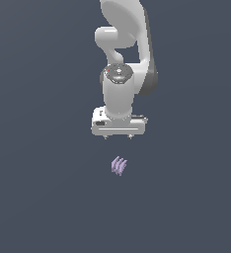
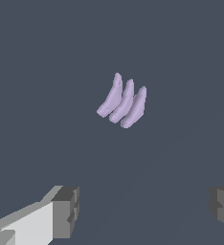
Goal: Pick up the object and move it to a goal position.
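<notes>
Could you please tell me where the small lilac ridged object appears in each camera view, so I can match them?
Exterior view: the lilac object sits just below the white gripper, near picture centre.
Wrist view: the object lies above centre, beyond the open fingers.
Shared landmark: the gripper itself.

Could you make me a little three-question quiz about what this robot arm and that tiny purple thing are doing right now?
1. True or false: the gripper is holding the ridged lilac object.
2. How many parallel fins show on the object in the wrist view?
3. The gripper's fingers are: A) wide apart, B) pressed together.

Key:
1. False; the object lies apart from the gripper, untouched.
2. Three.
3. A.
</notes>
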Robot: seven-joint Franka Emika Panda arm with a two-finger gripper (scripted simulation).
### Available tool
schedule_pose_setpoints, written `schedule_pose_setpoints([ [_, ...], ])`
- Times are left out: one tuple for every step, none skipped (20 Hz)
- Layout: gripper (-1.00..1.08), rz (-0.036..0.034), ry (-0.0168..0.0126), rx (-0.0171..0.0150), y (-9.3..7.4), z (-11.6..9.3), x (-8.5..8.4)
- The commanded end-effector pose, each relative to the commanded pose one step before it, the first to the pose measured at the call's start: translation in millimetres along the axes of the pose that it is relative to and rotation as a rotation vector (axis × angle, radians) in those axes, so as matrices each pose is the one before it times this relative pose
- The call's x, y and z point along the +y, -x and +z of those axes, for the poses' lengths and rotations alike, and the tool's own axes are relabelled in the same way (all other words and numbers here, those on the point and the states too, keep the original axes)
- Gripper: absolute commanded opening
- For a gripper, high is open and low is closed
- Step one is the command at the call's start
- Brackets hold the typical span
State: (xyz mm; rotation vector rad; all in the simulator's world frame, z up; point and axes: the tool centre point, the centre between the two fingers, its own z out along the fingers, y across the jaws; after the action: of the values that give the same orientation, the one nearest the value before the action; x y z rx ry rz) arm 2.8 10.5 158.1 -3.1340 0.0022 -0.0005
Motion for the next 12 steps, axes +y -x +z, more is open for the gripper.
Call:
schedule_pose_setpoints([
  [1.00,0.00000,0.00000,0.00000,0.00,0.00,0.01],
  [1.00,-0.00166,-0.00024,0.00020,-0.11,-0.20,-0.77],
  [1.00,-0.00479,-0.00075,0.00056,-0.34,-0.58,-2.19],
  [1.00,-0.00793,-0.00124,0.00093,-0.56,-0.95,-3.65],
  [1.00,-0.01095,-0.00172,0.00128,-0.79,-1.31,-5.05],
  [1.00,-0.01392,-0.00220,0.00164,-1.03,-1.67,-6.46],
  [1.00,-0.01396,-0.00224,0.00166,-1.09,-1.67,-6.54],
  [1.00,-0.01066,-0.00174,0.00128,-0.89,-1.27,-5.07],
  [1.00,-0.00731,-0.00123,0.00090,-0.67,-0.87,-3.56],
  [1.00,-0.00405,-0.00072,0.00052,-0.42,-0.48,-2.06],
  [1.00,-0.00066,-0.00016,0.00011,-0.15,-0.08,-0.43],
  [1.00,0.00179,0.00029,-0.00021,0.19,0.22,0.85],
])
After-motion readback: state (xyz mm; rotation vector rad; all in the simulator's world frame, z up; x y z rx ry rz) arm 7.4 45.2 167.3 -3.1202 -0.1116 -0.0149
